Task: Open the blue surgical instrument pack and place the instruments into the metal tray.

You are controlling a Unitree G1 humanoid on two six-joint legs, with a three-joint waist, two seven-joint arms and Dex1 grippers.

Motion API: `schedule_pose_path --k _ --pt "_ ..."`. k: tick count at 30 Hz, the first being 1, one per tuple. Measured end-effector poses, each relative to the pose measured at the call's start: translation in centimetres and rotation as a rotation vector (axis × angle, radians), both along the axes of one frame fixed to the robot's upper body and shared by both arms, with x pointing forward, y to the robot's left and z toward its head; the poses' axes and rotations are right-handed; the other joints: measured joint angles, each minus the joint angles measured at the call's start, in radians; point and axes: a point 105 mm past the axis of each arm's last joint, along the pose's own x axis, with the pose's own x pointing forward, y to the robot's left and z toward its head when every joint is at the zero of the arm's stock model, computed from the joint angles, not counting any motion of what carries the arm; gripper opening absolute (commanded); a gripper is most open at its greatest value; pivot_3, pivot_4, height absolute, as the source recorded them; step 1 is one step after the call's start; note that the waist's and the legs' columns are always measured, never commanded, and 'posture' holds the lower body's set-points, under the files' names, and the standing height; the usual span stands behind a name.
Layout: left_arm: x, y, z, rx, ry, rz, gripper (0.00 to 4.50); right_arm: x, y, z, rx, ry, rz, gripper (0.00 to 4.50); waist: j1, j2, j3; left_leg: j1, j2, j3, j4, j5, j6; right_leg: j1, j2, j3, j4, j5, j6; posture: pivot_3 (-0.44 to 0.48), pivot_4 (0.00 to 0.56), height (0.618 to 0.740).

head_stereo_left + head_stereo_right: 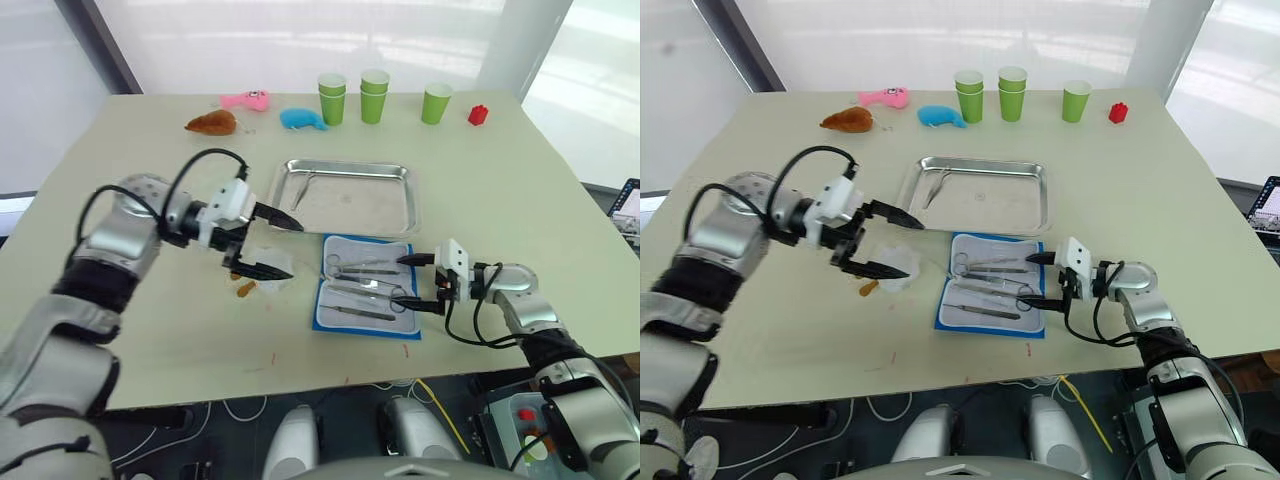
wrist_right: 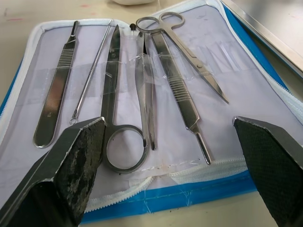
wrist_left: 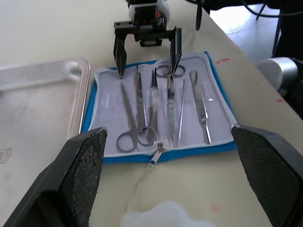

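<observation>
R claw (image 1: 410,279) spread wide, low at open pack (image 1: 365,287) edge; L claw (image 1: 280,245) wide, hovering beside tray (image 1: 348,196).

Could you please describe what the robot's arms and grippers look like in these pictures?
Both arms have silver-grey metallic shells with black joint sections, and loose black cables loop along them. Each wrist carries a white block. The left gripper and the right gripper each have two black, pointed fingers; the fingers' inner pads look rough-textured.
</observation>
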Motion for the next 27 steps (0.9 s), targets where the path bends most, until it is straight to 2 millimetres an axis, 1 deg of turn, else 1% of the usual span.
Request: schedule_pose_path --k 2,4,5,6,7,12,15,16,18,22,27 --pt "0.6 -0.6 -0.3 -0.010 0.010 0.011 3.25 0.0 0.0 0.0 -0.001 0.000 0.000 4.50 0.000 0.000 0.000 0.000 0.000 0.000 0.000 0.000 0.000 0.000 0.000 0.000 0.000 0.000 0.000 0.000 0.150 0.740" --pt "1.2 -1.4 -0.7 -0.017 0.022 0.020 2.42 0.0 0.0 0.0 -0.001 -0.001 0.001 4.50 0.000 0.000 0.000 0.000 0.000 0.000 0.000 0.000 0.000 0.000 0.000 0.000 0.000 0.000 0.000 0.000 0.150 0.740" --pt "1.4 -1.6 -0.9 -0.019 0.025 0.028 2.34 0.0 0.1 0.1 0.000 -0.002 0.002 4.50 -0.002 0.000 0.000 0.000 0.000 0.000 0.000 0.000 0.000 0.000 0.000 0.000 0.000 0.000 0.001 0.000 0.150 0.740" --pt "2.1 -2.1 -1.7 -0.016 0.037 0.061 2.23 0.0 0.1 0.1 0.002 -0.001 0.004 4.50 -0.004 0.000 0.000 0.000 0.000 -0.001 0.000 0.000 0.000 0.000 0.000 0.000 0.000 0.001 0.001 0.000 0.150 0.740" --pt "2.2 -2.2 -1.8 -0.014 0.038 0.066 2.23 0.0 0.2 0.1 0.002 -0.002 0.004 4.50 -0.004 0.000 0.000 0.000 0.000 0.000 0.000 0.000 0.000 0.000 0.000 0.000 0.000 0.001 0.001 0.000 0.150 0.740" --pt "3.5 -4.8 -3.6 0.003 0.059 0.081 2.23 0.1 0.2 0.1 0.002 -0.002 0.004 4.50 -0.005 0.001 0.000 0.000 0.000 -0.001 0.000 0.000 0.000 0.000 0.001 0.000 0.000 0.001 0.001 0.000 0.150 0.740" --pt "4.0 -5.0 -3.9 0.017 0.046 0.103 2.23 0.1 0.1 0.1 0.001 -0.002 0.004 4.50 -0.004 0.001 0.000 0.000 0.000 -0.001 0.000 0.000 0.000 0.000 0.001 -0.001 0.000 0.001 0.001 0.000 0.150 0.740" --pt "4.4 -5.3 -4.2 0.022 0.037 0.121 2.23 0.1 0.1 0.1 0.000 -0.002 0.003 4.50 -0.003 0.001 0.000 0.000 0.000 -0.001 0.000 0.000 0.000 0.000 0.000 0.000 0.000 0.001 0.001 0.000 0.150 0.740" --pt "4.6 -6.0 -5.2 0.035 0.043 0.131 2.23 0.1 0.1 0.1 0.001 -0.002 0.003 4.50 -0.004 0.001 0.000 0.000 0.000 -0.001 0.000 0.000 0.000 0.000 0.000 0.000 0.000 0.001 0.002 0.000 0.150 0.740" --pt "4.8 -6.3 -6.6 0.073 0.047 0.153 2.23 0.1 0.2 0.1 0.002 -0.002 0.004 4.50 -0.005 0.001 0.000 0.000 0.000 -0.002 0.000 0.000 0.000 0.000 0.001 -0.001 0.000 0.001 0.002 0.000 0.150 0.740" --pt "4.9 -6.4 -6.7 0.084 0.044 0.147 2.23 0.0 0.1 0.1 0.001 -0.001 0.003 4.50 -0.004 0.001 0.000 0.000 -0.001 -0.002 0.000 0.000 0.000 0.000 0.000 -0.001 0.000 0.001 0.002 0.000 0.150 0.740"
